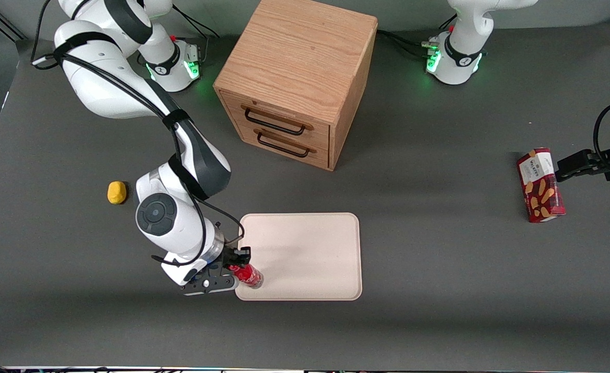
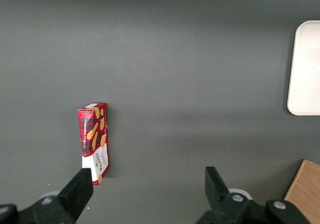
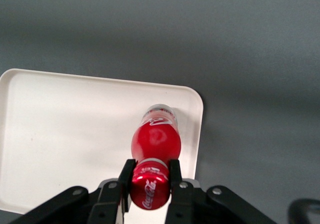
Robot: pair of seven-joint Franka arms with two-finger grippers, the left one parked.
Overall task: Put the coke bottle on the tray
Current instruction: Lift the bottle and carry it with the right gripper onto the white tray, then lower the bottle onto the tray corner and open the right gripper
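The small red coke bottle (image 1: 249, 275) is held over the tray's (image 1: 310, 248) near corner at the working arm's end. My gripper (image 1: 237, 260) is shut on its red cap, both fingers pressed against the cap. In the right wrist view the bottle (image 3: 156, 139) is tilted, its clear base over the pale tray (image 3: 70, 134) close to the rim, and the gripper (image 3: 150, 176) clamps the cap. Whether the base touches the tray is not clear. The tray's edge also shows in the left wrist view (image 2: 305, 69).
A wooden two-drawer cabinet (image 1: 297, 77) stands farther from the camera than the tray. A yellow lump (image 1: 117, 192) lies near the working arm. A red snack box (image 1: 540, 185) lies toward the parked arm's end and shows in the left wrist view (image 2: 93, 141).
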